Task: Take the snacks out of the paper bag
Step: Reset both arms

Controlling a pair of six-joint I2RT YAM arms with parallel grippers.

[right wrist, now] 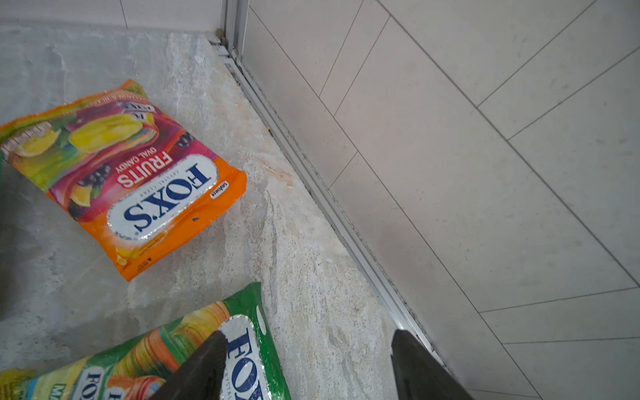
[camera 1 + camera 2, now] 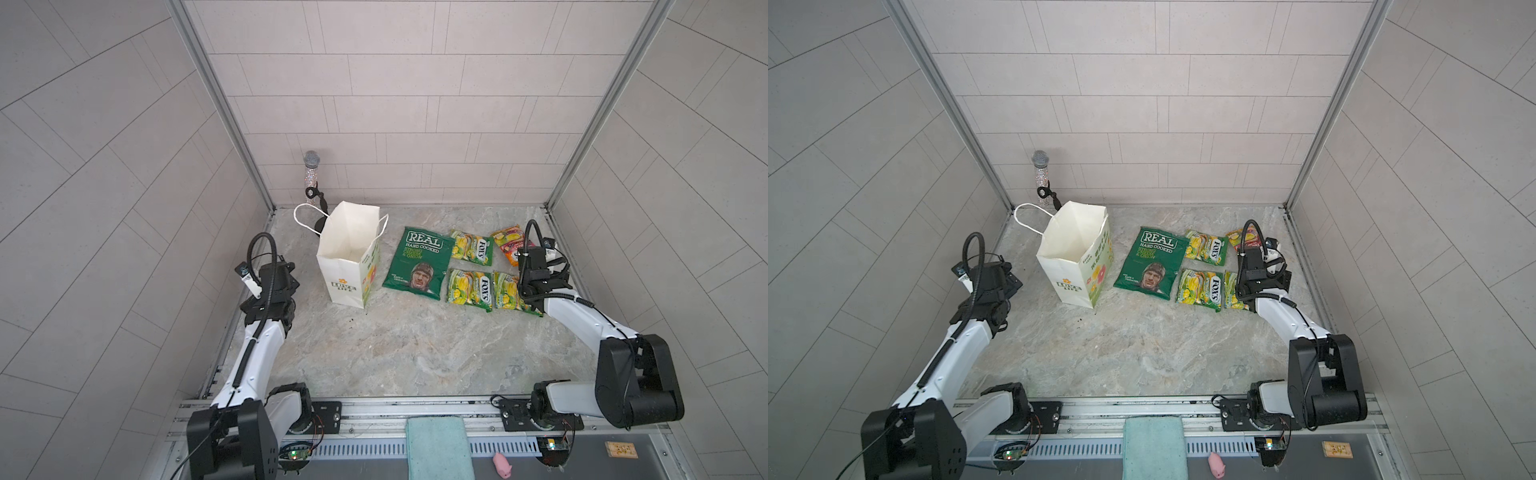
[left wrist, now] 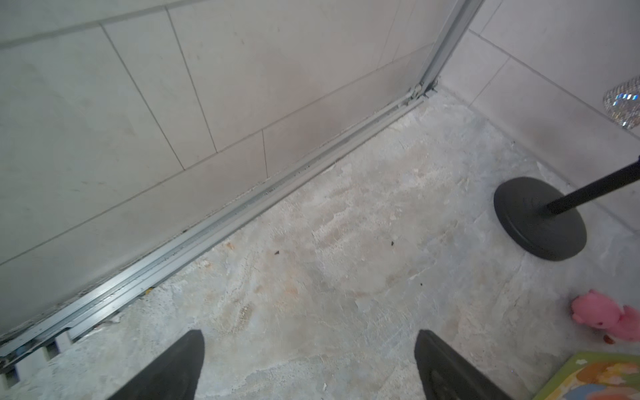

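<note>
Left gripper: jaws wide apart, empty, near paper bag. Right gripper: jaws apart, empty, over yellow-green FOX'S packet.

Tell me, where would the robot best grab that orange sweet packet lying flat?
Probably the orange packet by its flat sealed end facing the right tool, coming down from above. It lies flat and looks puffy in the middle, and bare table borders that edge, leaving room for a finger.
</note>
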